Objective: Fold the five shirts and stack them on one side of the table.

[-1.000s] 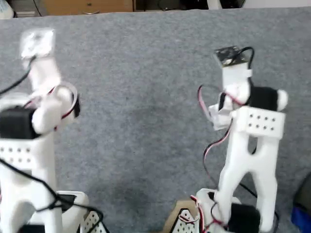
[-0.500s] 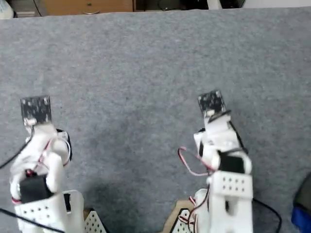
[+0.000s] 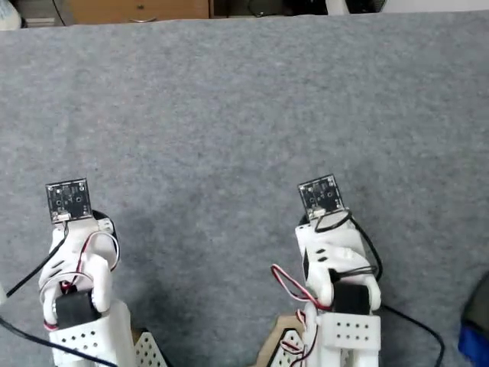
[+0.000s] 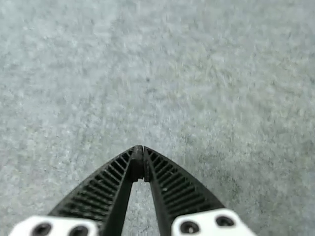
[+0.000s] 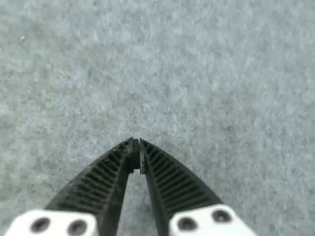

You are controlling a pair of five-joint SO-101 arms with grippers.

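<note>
The left gripper (image 4: 139, 150), black and ribbed, is held just above the grey felt-covered table (image 4: 206, 64), its tips pressed together. The right gripper (image 5: 136, 143) is likewise closed tip to tip over the same felt. In the high view one white arm (image 3: 76, 267) and a second white arm (image 3: 332, 260) are folded low near the table's near edge.

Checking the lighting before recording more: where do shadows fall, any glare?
High view: soft light, faint shadows on the grey table cover near the arms, no glare. Left wrist view: even light around the shut left end effector. Right wrist view: same at the right end effector.
</note>
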